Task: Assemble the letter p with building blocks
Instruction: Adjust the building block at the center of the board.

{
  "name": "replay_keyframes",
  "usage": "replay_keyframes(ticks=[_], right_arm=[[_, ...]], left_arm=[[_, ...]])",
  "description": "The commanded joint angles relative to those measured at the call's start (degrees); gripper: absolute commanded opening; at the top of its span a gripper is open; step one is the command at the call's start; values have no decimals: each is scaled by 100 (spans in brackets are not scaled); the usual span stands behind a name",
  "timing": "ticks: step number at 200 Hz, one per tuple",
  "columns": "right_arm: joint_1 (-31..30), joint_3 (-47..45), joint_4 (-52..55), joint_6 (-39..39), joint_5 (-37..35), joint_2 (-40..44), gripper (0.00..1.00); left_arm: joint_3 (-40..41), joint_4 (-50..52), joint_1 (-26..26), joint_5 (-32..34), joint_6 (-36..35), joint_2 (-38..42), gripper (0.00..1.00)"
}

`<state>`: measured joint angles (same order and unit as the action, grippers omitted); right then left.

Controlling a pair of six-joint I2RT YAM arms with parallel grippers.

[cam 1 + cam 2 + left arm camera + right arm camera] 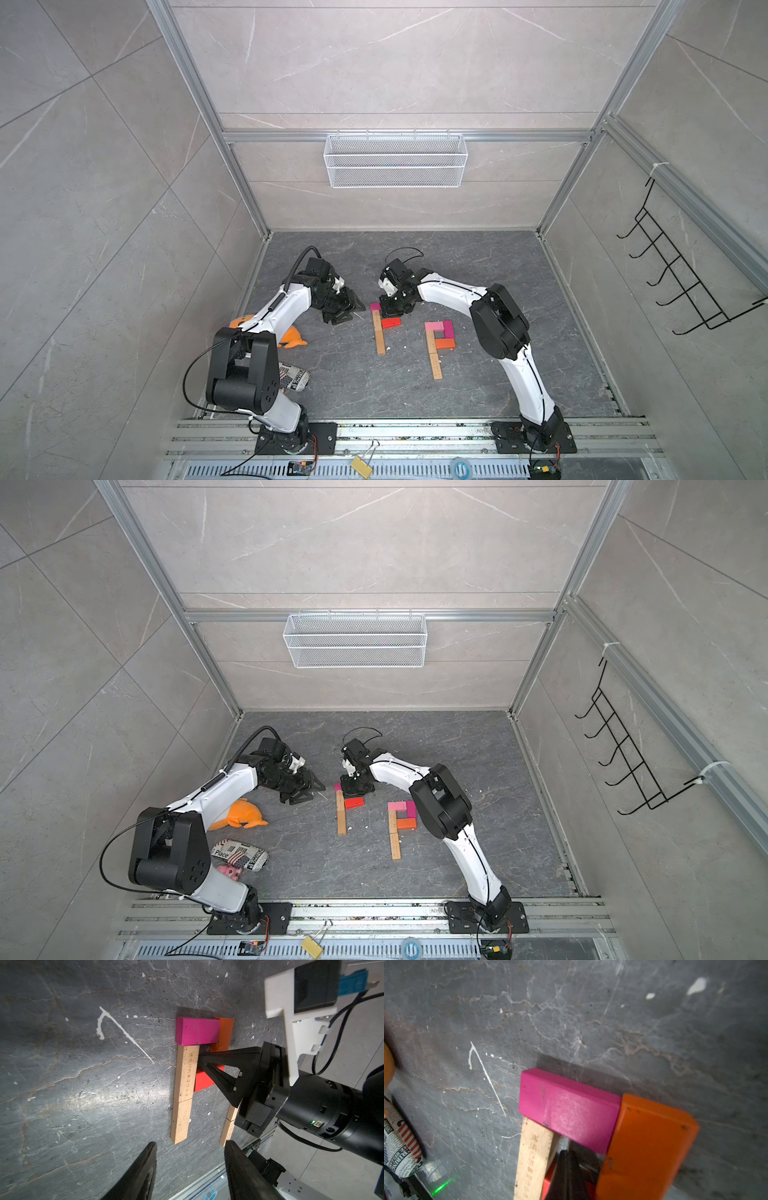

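Two flat P figures of building blocks lie on the dark slate floor. The nearer-left letter p has a tan stem [379, 334] [184, 1086], a magenta block [197, 1031] [566, 1109] across its top, an orange block [223, 1034] [648, 1147] down the side and a red block [391, 323] [204, 1082] below. My right gripper [390, 309] [200, 1057] [566, 1153] is shut, holding nothing, its tip inside that loop by the stem. My left gripper [353, 309] [190, 1142] hangs open just left of this figure. The other letter p [440, 336] lies to the right.
An orange plush fish [293, 336] and a newsprint-patterned pouch [295, 376] lie beside the left arm, with a small pink toy [230, 870] near its base. A white wire basket [395, 160] hangs on the back wall, a black hook rack [681, 270] on the right wall.
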<state>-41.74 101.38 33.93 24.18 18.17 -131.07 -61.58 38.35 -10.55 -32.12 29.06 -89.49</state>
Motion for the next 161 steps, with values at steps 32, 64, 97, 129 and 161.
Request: replay_keyframes(ticks=[32, 64, 97, 129, 161], right_arm=[[-41, 557, 309, -63, -179, -176, 0], [-32, 1071, 580, -96, -262, -262, 0], [-32, 1091, 685, -107, -357, 15, 0], [-37, -69, 259, 10, -328, 794, 0], [-40, -1377, -285, 139, -291, 1536, 1]], left_arm=[[-163, 94, 35, -153, -132, -24, 56], [-155, 85, 35, -163, -118, -16, 56], [-137, 85, 35, -172, -120, 9, 56], [-126, 79, 35, -196, -105, 37, 56], [-126, 41, 35, -260, -88, 55, 56]])
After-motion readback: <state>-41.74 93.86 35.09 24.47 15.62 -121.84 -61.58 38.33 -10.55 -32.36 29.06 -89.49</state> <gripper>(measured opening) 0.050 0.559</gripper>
